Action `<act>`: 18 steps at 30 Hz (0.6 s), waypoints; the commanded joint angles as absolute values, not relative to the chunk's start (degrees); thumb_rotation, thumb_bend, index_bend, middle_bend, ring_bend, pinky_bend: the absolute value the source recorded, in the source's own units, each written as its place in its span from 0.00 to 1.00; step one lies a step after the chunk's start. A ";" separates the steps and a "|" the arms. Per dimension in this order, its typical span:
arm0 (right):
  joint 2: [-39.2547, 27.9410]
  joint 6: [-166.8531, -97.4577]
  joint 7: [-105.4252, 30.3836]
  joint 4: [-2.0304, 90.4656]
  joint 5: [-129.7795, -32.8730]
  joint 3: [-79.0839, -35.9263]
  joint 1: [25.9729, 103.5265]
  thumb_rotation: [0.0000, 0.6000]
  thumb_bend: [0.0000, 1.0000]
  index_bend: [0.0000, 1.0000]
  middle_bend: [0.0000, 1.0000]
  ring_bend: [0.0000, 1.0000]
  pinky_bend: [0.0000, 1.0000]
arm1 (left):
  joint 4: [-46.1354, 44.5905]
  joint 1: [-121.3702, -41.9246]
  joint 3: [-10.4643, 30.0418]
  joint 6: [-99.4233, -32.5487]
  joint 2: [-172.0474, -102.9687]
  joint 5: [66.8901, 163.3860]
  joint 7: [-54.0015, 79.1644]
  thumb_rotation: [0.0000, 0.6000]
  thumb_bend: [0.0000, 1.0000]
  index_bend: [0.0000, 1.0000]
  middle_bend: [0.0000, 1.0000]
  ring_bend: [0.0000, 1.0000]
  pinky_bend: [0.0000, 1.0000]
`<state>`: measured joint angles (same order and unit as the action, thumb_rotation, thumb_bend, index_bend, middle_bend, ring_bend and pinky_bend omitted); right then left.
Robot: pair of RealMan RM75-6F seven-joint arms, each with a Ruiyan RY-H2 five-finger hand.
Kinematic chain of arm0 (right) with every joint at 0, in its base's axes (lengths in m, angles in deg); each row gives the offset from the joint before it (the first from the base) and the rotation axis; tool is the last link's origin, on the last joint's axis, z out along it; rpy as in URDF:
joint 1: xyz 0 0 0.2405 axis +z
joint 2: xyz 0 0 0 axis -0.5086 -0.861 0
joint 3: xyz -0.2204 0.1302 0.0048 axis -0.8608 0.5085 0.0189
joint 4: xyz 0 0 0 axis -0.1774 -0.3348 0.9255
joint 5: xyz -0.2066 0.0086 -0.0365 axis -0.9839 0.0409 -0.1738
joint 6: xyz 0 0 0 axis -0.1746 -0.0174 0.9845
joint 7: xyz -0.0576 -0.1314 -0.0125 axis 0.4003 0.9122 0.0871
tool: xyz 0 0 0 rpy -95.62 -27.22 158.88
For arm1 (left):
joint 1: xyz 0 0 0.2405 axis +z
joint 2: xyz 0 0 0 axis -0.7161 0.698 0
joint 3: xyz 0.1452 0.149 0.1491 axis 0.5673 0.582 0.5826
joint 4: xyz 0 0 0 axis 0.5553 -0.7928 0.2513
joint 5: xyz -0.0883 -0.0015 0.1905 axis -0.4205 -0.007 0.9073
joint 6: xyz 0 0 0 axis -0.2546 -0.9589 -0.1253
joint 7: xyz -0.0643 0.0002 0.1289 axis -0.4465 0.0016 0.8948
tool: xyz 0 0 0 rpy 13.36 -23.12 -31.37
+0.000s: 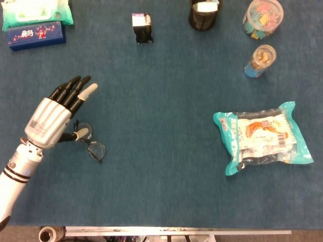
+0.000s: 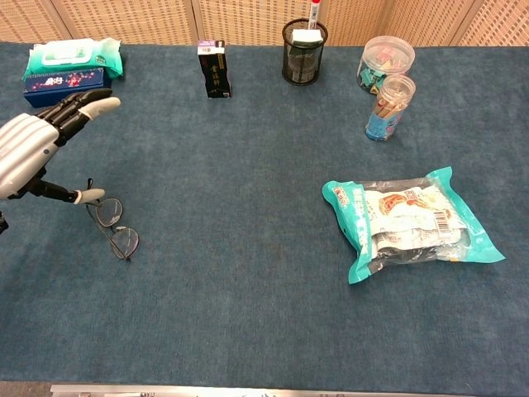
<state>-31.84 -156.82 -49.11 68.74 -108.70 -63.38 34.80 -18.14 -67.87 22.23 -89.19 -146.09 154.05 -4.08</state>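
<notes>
Head view first: blue carpeted bench (image 1: 161,166) takes up pretty much the whole shot. Biggest thing on it is the teal snack bag (image 1: 262,137), lying flat over on the right, well apart from everything else. Next down in size, the left hand (image 1: 53,116) sits at the left side, palm down, fingers (image 1: 75,91) stretched out together pointing up and to the right, thumb stuck out sideways. It isn't holding anything. Thumb tip is right over the near lens of the glasses (image 1: 91,141), which lie flat on the bench just beside the hand. Can't really tell from either angle if the thumb actually touches the frame or just hangs above it; in the chest view the glasses (image 2: 113,223) look like they start right at the thumb tip of the left hand (image 2: 29,153).

Along the back edge: wet wipes pack (image 1: 36,12) with a blue box (image 1: 35,34) right in front of it, a black mesh cup (image 1: 205,12), a clear tub of clips (image 1: 262,17), a small dark carton (image 1: 142,27) and a little snack jar (image 1: 261,60).
</notes>
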 commanded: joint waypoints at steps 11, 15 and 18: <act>-32.09 -157.21 -49.49 68.86 -108.87 -63.34 34.64 1.00 0.21 0.53 0.43 0.29 0.29 | -18.79 -67.58 22.77 -88.68 -148.09 154.22 -4.10 1.00 0.00 0.00 0.02 0.02 0.18; -32.14 -157.24 -49.57 68.90 -108.92 -63.36 34.62 1.00 0.21 0.53 0.43 0.29 0.29 | -19.61 -67.38 23.05 -88.67 -148.86 154.40 -3.87 1.00 0.00 0.00 0.02 0.02 0.18; -32.19 -157.31 -49.60 68.93 -108.96 -63.37 34.58 1.00 0.21 0.53 0.43 0.29 0.29 | -20.30 -67.30 23.19 -88.58 -149.43 154.44 -3.96 1.00 0.00 0.00 0.02 0.02 0.18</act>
